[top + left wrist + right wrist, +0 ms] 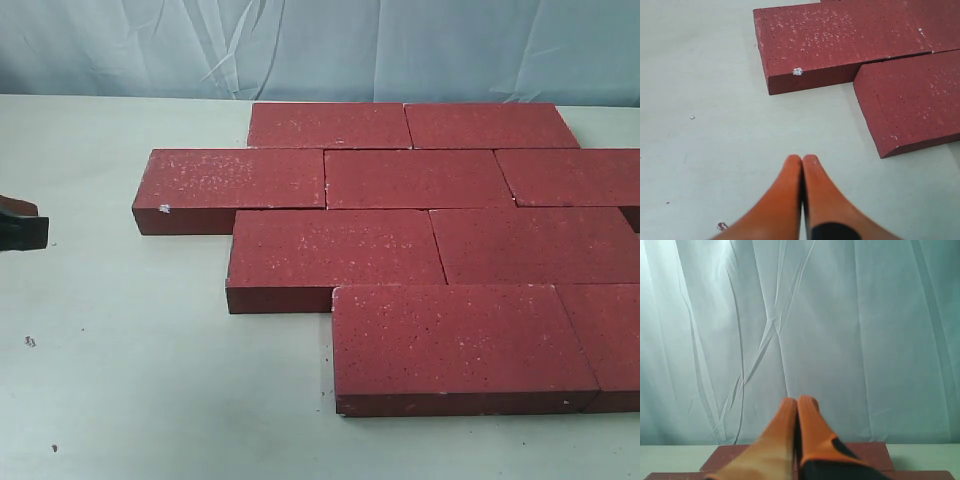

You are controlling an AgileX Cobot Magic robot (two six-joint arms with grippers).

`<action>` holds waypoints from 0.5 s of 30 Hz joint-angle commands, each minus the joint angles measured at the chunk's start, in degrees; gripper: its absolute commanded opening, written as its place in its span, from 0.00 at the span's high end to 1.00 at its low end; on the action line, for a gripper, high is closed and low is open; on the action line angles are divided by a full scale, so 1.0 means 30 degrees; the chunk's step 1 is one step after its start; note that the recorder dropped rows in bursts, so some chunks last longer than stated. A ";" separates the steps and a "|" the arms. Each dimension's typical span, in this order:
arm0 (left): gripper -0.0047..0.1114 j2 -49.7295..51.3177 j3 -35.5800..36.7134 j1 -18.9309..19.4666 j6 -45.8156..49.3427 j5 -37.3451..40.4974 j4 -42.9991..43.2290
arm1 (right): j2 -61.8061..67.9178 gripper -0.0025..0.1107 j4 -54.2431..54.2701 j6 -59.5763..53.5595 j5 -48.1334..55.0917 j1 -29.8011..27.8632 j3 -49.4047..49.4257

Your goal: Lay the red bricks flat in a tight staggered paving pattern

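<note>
Nine red bricks lie flat on the pale table in four staggered rows, with neighbours edge to edge. Landmark: the chipped brick, leftmost in the second row from the back, with a white chip at its near left corner.

Left of the chipped brick, well apart: left gripper over bare table. Its orange fingers are pressed together tip to tip with nothing between them. The exterior view shows only a dark end of it at the frame edge.

Behind the chipped brick, offset right: the back row, two bricks end to end.
Right of the chipped brick, same row: two more, the last cut by the frame.
In front of the chipped brick, offset right: a row of two.
Nearest row, offset further right: two, the second cut by the frame.

Right gripper: outside the exterior view. Its wrist view shows the orange fingers closed against each other, empty, above some bricks and facing the pale curtain. Its position relative to the chipped brick cannot be told.
</note>
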 commanded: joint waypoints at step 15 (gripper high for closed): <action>0.96 -0.0128 0.0107 -0.0060 -0.0037 -0.0099 0.0015 | -0.0280 0.98 -0.4676 -0.0093 0.0674 -0.0084 0.0090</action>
